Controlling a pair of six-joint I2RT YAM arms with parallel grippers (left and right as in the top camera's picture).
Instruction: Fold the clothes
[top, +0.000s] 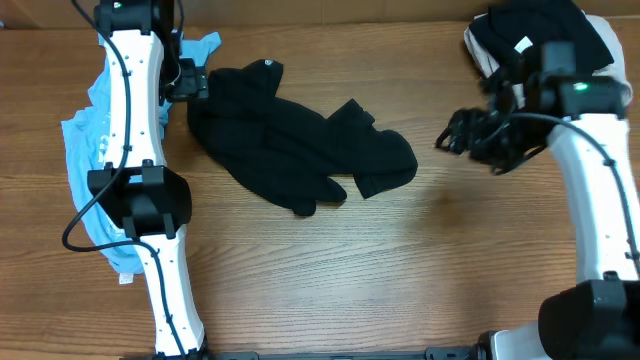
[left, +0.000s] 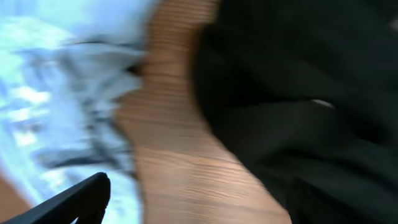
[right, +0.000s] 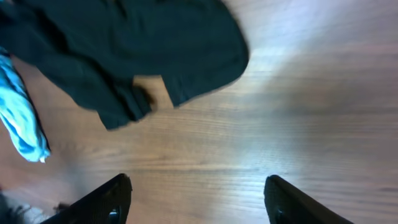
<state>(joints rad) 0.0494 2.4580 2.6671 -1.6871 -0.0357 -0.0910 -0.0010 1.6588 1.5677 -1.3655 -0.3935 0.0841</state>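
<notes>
A large black shirt lies crumpled in the middle of the wooden table. In the right wrist view the black shirt fills the upper left. The light-blue tee lies bunched at the left, partly under my left arm. My left gripper hangs at the black shirt's upper left edge. Its wrist view is blurred: one finger shows at lower left over the tee, with bare wood beside it and nothing held. My right gripper stands open above bare wood, right of the shirt, with empty jaws.
A pile of black and white garments sits at the back right corner, behind my right arm. Bare wood runs along the front of the table. A tip of the blue tee shows at the left of the right wrist view.
</notes>
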